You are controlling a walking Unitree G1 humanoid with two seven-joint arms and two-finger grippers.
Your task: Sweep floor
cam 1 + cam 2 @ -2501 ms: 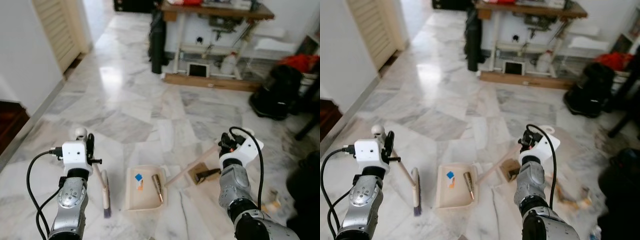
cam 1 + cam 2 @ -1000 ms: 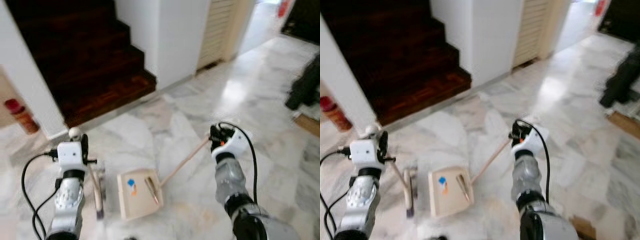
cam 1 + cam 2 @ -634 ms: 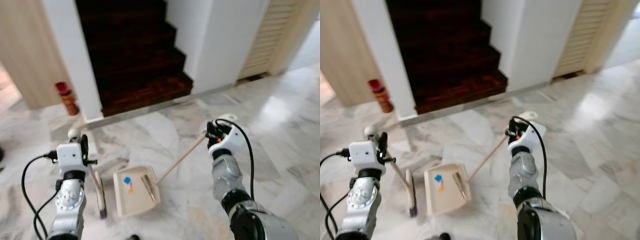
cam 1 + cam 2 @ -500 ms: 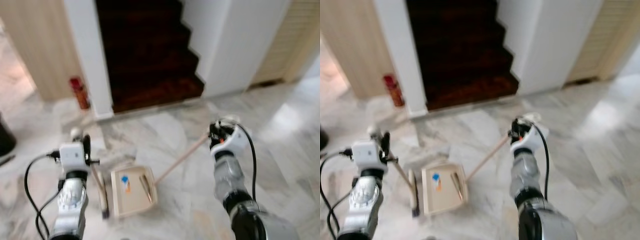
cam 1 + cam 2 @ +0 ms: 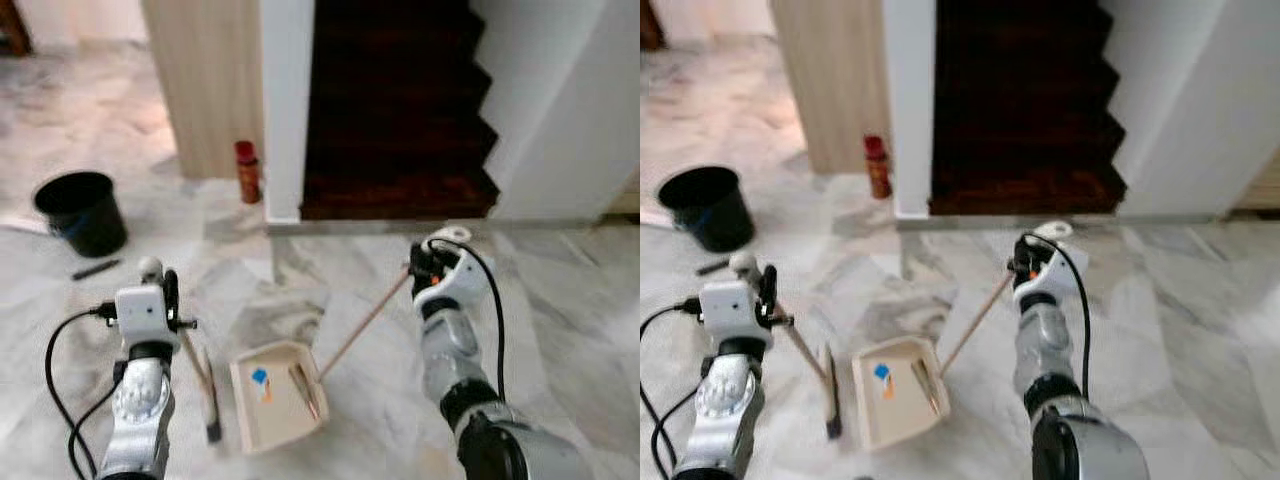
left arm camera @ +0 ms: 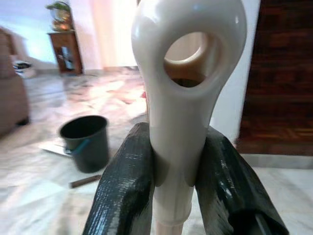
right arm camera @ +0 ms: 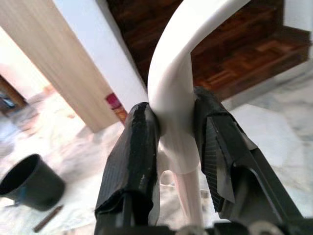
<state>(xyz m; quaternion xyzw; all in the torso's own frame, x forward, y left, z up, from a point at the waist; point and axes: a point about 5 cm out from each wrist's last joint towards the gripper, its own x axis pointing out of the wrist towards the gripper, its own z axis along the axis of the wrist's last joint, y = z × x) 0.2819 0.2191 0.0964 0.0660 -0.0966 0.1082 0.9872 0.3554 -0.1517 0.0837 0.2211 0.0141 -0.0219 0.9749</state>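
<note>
**Broom and dustpan held low before the stairs**

The left gripper [image 6: 173, 161] clamps the cream looped end of the broom [image 5: 200, 375], whose handle slants down and forward from the raised left forearm to a head lying on the marble floor [image 5: 560, 330]. Just beside it sits the dustpan [image 5: 275, 405], holding a blue scrap and a brownish stick; its long handle rises diagonally toward the robot's right, where the right gripper [image 7: 173, 139] pinches its white end. Farther off stand a black bucket [image 5: 82, 210], a red bottle [image 5: 246, 170] and dark wooden stairs [image 5: 395, 130].
</note>
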